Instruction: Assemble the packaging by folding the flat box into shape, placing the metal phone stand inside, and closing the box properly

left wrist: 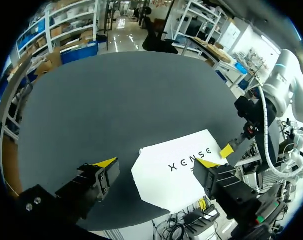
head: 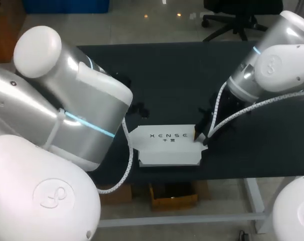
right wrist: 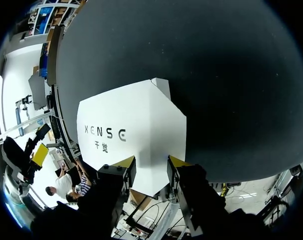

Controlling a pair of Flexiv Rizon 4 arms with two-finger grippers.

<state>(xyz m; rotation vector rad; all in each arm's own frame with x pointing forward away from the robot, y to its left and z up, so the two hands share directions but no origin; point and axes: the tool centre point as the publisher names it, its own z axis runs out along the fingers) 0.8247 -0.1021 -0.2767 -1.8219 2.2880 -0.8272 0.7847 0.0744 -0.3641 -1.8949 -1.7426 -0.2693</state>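
— On the near half of the bench [head: 182, 75], what does the inspector record?

— One white box [head: 167, 150], with its dark lettering face up. It sits about midway between left and right, close to the near edge. Angled flaps show at its left and right ends.

— Is any part of it raised?

— Yes, it stands up off the dark surface, with a folded side and a flap sticking out at its edge.

— Where is the right arm?

— The right arm [head: 272, 65] comes in from the far right and bends down to the box's right end. The right hand [head: 198, 135] stands at that end, with one yellow tip at the corner of the flap. Whether that tip touches the card cannot be told.

— What is its state?

— Its fingers [right wrist: 124, 162] stand apart in its own wrist view, and a strip of the white box end shows in the gap. They do not pinch it from two sides, so the hand holds nothing.

— And the left arm?

— The left arm [head: 66, 100] fills the left foreground of the head view and hides its own hand there. In the left wrist view, the left hand [left wrist: 156, 162] is spread wide. One tip is over bare bench beside the box and the other over the lettered face. It holds nothing.
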